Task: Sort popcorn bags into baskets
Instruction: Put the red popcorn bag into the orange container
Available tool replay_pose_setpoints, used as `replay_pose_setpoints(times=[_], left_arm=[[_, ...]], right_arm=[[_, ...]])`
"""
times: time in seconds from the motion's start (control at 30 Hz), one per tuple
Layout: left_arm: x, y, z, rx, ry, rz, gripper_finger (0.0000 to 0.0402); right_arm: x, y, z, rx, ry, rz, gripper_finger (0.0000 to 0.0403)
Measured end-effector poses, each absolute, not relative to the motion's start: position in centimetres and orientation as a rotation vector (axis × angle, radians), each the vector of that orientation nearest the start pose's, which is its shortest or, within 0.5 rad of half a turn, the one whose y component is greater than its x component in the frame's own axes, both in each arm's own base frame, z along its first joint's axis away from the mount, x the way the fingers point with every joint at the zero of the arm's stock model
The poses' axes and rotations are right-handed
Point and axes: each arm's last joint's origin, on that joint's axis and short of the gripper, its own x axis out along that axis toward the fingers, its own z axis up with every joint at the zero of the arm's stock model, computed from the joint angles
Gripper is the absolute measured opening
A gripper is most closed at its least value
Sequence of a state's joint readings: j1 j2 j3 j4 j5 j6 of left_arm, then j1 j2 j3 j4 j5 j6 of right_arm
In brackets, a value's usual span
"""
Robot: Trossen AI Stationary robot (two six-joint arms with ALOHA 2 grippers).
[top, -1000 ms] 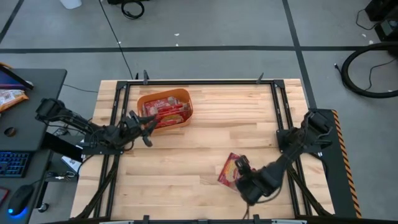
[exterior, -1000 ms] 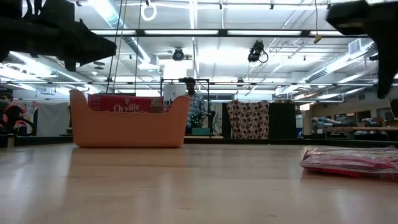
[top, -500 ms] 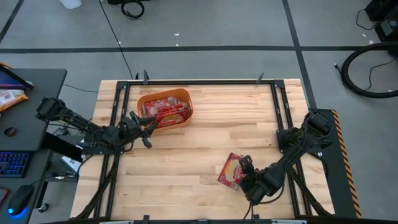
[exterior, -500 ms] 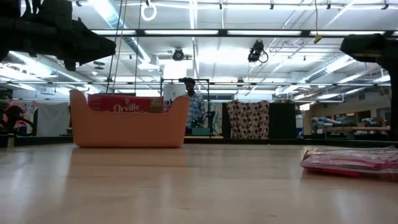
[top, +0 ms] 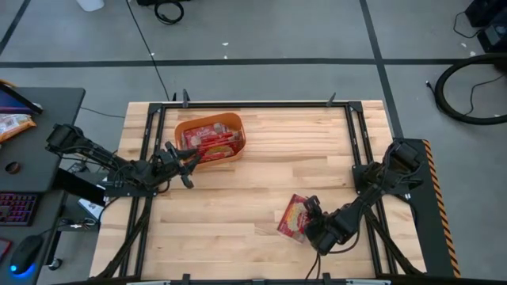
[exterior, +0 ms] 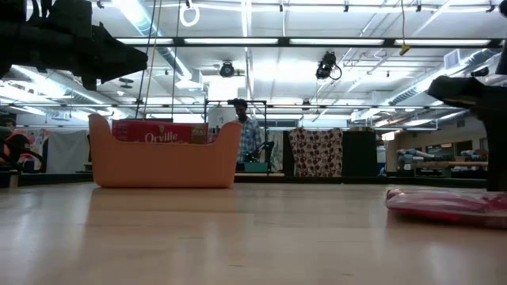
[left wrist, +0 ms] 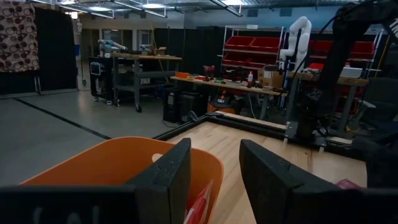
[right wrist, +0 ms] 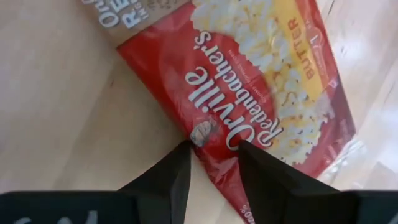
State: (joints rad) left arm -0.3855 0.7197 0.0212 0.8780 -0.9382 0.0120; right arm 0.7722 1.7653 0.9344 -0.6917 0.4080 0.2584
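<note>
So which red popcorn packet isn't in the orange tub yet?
The flat red popcorn packet lying alone on the wooden table under the right gripper. The other red packets are inside the orange plastic tub.

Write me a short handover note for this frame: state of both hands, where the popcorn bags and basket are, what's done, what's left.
Right hand: open, fingers straddling the near edge of the last loose popcorn bag, which lies flat on the table near the front right. Not gripped yet.
Left hand: open, empty, waiting beside the orange basket at the back left.
Done: several red bags already sit in the basket.
Left: close on the loose bag, lift it, carry it across and drop it in the basket.
</note>
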Motion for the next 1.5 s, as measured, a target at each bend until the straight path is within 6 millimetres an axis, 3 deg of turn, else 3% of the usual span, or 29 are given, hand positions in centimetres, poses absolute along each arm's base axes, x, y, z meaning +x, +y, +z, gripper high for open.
replay_pose_setpoints(times=[0.13, 0.4, 0.67, 0.9, 1.07, 1.27, 1.5], left_arm=[[13.0, -2.8, 18.1, -0.099, -0.14, 0.552, 0.0141], [13.0, -2.8, 18.1, -0.099, -0.139, 0.552, 0.0141], [13.1, -2.8, 17.9, -0.087, -0.123, 0.552, 0.0141], [13.1, -2.8, 17.8, -0.077, -0.11, 0.552, 0.0141], [13.1, -2.8, 17.8, -0.115, -0.121, 0.529, 0.0141], [13.1, -3.4, 18.5, -0.102, -0.176, 0.37, 0.0141], [12.1, -4.2, 19.0, -0.068, -0.179, 0.421, 0.0141]], right_arm=[[21.3, 18.7, 12.4, -0.599, 1.274, 0.128, 0.0117], [21.6, 18.9, 12.6, -0.571, 1.279, 0.149, 0.001], [23.9, 19.3, 15.0, -0.582, 1.215, 0.111, 0.0007], [27.5, 18.4, 19.1, -0.603, 1.134, 0.01, 0.0005], [30.6, 16.8, 22.8, -0.588, 1.032, -0.093, 0.0004], [34.0, 13.7, 26.7, -0.52, 0.931, -0.182, 0.0004], [36.5, 9.5, 27.7, -0.488, 0.871, -0.222, 0.0004]])
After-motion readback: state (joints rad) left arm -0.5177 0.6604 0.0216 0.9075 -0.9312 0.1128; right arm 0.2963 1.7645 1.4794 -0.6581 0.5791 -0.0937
